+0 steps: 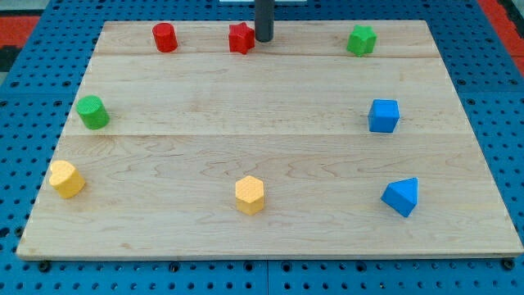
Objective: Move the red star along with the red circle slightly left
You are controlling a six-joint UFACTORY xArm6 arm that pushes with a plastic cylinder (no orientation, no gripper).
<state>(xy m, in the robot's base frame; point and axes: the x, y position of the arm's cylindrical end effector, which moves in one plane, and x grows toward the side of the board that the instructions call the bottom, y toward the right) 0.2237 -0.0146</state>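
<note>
The red star lies near the top edge of the wooden board, a little left of centre. The red circle, a short cylinder, stands to its left, well apart from it, at the same height in the view. My tip is right next to the star's right side, touching it or nearly so. The dark rod runs straight up out of the view's top.
A green star-like block sits at the top right. A green cylinder is at the left. A blue cube and a blue triangle are at the right. A yellow hexagonal block and a yellow heart lie near the bottom.
</note>
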